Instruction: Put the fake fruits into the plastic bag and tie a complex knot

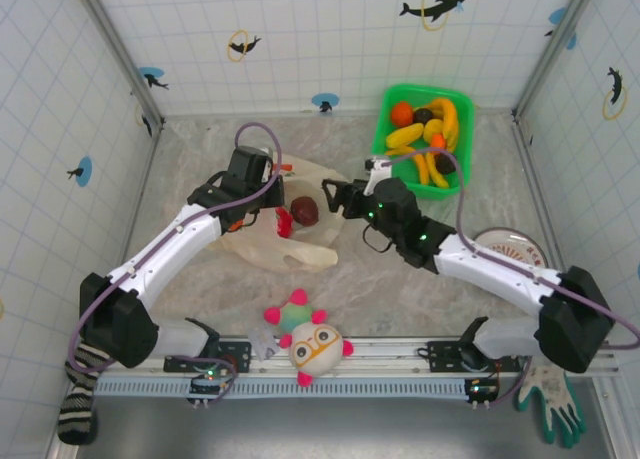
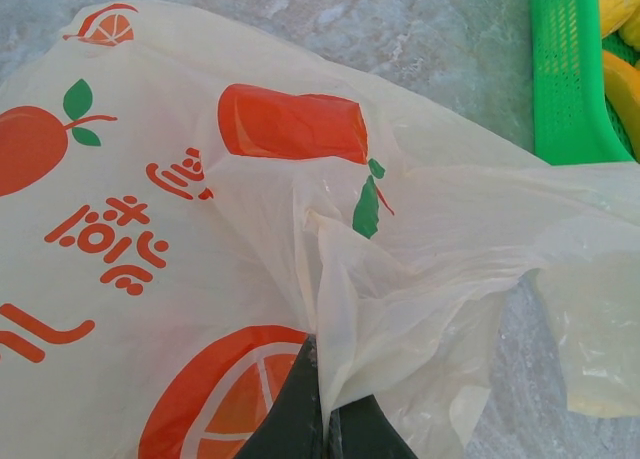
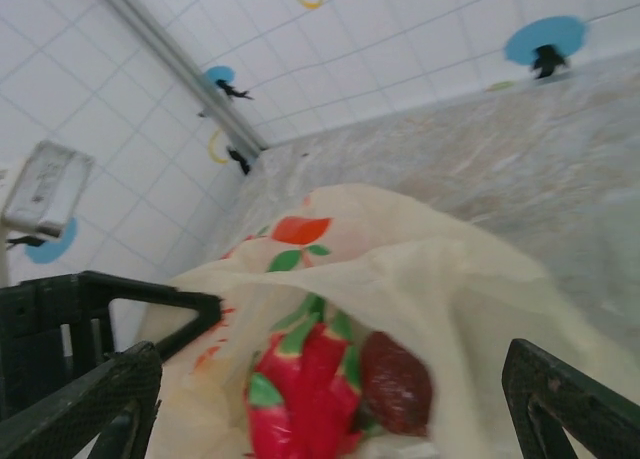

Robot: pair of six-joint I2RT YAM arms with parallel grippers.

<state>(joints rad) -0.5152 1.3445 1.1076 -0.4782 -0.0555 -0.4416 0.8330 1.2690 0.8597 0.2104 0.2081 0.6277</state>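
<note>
Plastic bag [image 2: 470,229]: thin translucent film, is creasing finely and catching a soft sheen.
Fake fruits [image 3: 300,379]: moulded plastic, are shining glossy.
Green basket [image 2: 565,69]: perforated plastic, is gleaming smooth.
Table [image 1: 400,289]: marbled surface, is looking matt.
Plush ball [image 1: 313,345]: fuzzy cloth.

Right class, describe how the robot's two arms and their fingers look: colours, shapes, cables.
The left arm and right arm each have white tube links between chunky black joints, with a lilac-grey cable looping along each. Small green lights glow on the right arm's black wrist section. The fingers are black, flat, tapering and finely textured.
</note>
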